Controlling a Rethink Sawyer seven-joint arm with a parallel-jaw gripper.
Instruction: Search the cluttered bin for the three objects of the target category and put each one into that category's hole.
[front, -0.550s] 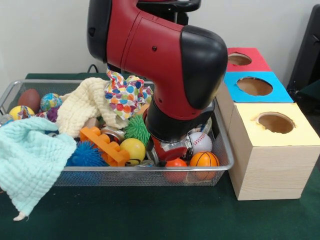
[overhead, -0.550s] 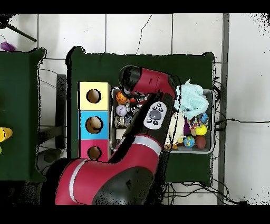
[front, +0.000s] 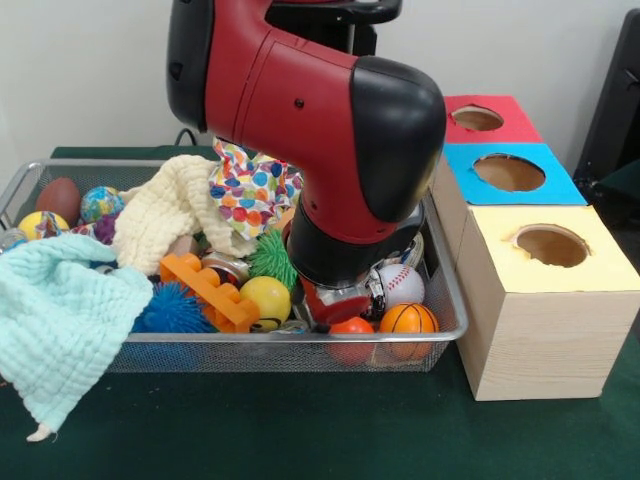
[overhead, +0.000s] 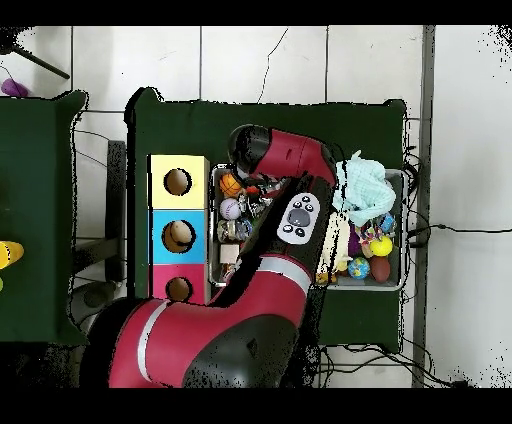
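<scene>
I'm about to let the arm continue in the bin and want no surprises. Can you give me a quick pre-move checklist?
1. Gripper down inside the wire bin: ok.
2. Gripper open or shut: cannot tell, the arm hides it.
3. Something held: cannot tell.
4. Red, blue and yellow holes unobstructed: ok.
5. Baseball and basketball lie beside the gripper: ok.
6. Mint cloth hangs over the bin's rim, snag risk: not ok.

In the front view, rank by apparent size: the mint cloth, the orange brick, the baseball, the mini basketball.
1. mint cloth, by far the largest
2. orange brick
3. mini basketball and baseball: look alike, and the arm partly hides the baseball, so unranked
</scene>
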